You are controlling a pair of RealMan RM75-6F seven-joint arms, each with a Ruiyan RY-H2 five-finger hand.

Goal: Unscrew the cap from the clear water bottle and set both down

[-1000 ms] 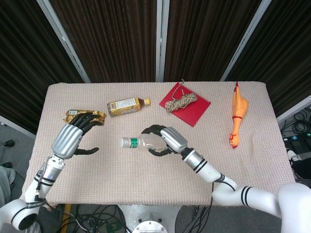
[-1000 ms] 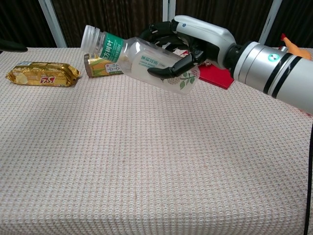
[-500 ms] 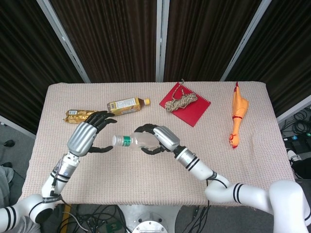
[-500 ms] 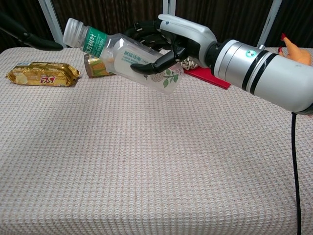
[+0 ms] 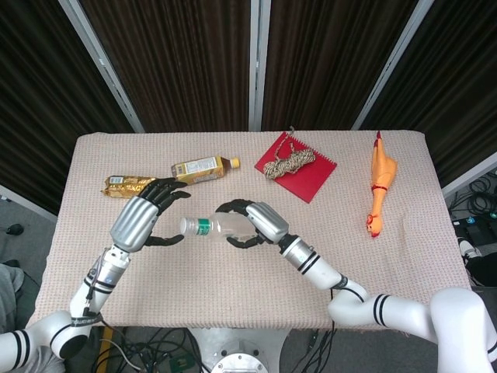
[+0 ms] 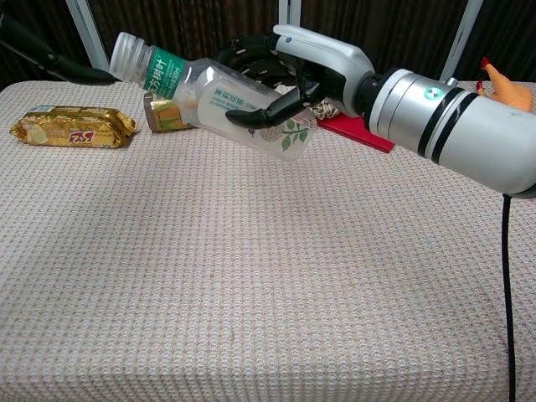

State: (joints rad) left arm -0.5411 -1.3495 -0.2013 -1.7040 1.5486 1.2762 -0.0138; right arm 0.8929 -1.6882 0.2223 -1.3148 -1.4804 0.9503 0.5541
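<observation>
A gold snack packet (image 5: 124,184) lies at the far left of the cloth-covered surface (image 5: 194,287). Beside it, the left robot hand (image 5: 144,217) hovers with fingers spread and nothing in them, its fingertips (image 5: 172,240) just short of the cap (image 6: 127,53). The clear water bottle (image 6: 218,96), cap on, is held tilted above the surface, neck toward the left, wrapped in the right robot hand (image 5: 252,224). Behind it lies an amber drink bottle (image 5: 203,169). Farther right, a coil of rope (image 5: 289,163) rests on a red notebook (image 5: 307,176), and a rubber chicken (image 5: 379,186) lies near the right edge.
</observation>
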